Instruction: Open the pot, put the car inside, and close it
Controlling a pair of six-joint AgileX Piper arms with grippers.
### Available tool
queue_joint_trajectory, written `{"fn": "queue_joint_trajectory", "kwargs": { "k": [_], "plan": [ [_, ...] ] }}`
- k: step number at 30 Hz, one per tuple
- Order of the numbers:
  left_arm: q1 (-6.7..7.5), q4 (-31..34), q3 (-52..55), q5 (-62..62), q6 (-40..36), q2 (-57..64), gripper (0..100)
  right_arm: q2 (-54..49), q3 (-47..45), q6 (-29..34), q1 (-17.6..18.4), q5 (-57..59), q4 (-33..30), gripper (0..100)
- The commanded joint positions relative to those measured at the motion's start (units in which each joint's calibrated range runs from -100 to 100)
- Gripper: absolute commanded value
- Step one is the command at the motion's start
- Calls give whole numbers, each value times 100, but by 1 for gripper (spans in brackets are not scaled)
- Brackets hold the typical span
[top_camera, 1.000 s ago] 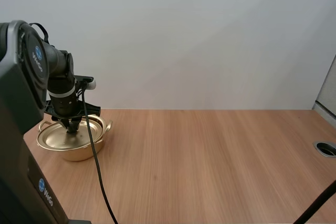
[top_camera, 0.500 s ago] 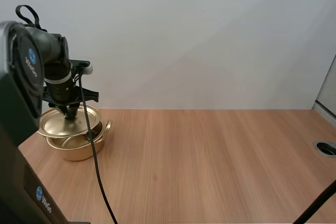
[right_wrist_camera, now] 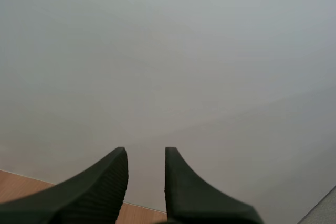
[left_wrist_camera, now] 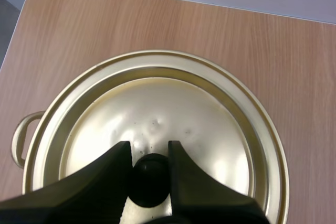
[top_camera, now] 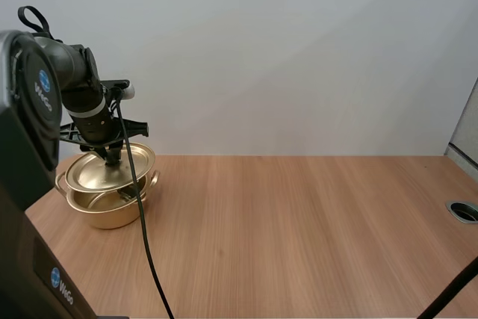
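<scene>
The left pincer (left_wrist_camera: pixel 148 146) is clamped on the black knob (left_wrist_camera: pixel 149 179) of the golden lid (left_wrist_camera: pixel 157 108). Its two fingers (left_wrist_camera: pixel 100 182) stand on either side of the knob and press against it, so the knob sits right between the tips and the lid spreads out directly beneath them. In the left wrist view the lid's round face extends away from the pincer on all sides. Past its edge one loop handle (left_wrist_camera: pixel 17 129) of the pot juts out, with the wooden surface (left_wrist_camera: pixel 273 40) beyond. In the high view the pincer points downward with the lid hanging from it, held just above the pot (top_camera: pixel 104 214), which rests on the surface under the pincer. The lid sits a little off-centre over the pot, so a gap shows between lid and pot rim on the side toward the middle of the surface. Whether the lid's opposite edge touches the rim cannot be told. The right pincer (right_wrist_camera: pixel 146 153) is spread, its fingers (right_wrist_camera: pixel 105 187) standing apart with their ribbed inner faces turned to each other and nothing between them. Ahead of it lies a plain pale wall (right_wrist_camera: pixel 168 51), and a strip of the wooden surface shows just beside one finger.
</scene>
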State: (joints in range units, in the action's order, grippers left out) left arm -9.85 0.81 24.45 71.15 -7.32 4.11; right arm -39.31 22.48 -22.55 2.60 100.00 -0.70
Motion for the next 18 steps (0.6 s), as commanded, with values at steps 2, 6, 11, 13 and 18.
{"fn": "queue_joint_trajectory", "kwargs": {
  "k": [2,6,11,13,18],
  "plan": [
    [-5,27,6,-44,-1,-20,0,-4,4,0,-1,0,3,43],
    [-5,156,6,-187,-1,-20,0,-4,4,0,-1,0,14,43],
    [-5,561,6,-423,-131,-46,0,-4,4,0,-1,0,40,43],
    [-5,567,6,-423,-131,-108,0,-4,4,0,-1,0,40,43],
    [-5,567,6,-238,-176,-461,0,-4,4,0,-1,0,40,43]
  ]
}}
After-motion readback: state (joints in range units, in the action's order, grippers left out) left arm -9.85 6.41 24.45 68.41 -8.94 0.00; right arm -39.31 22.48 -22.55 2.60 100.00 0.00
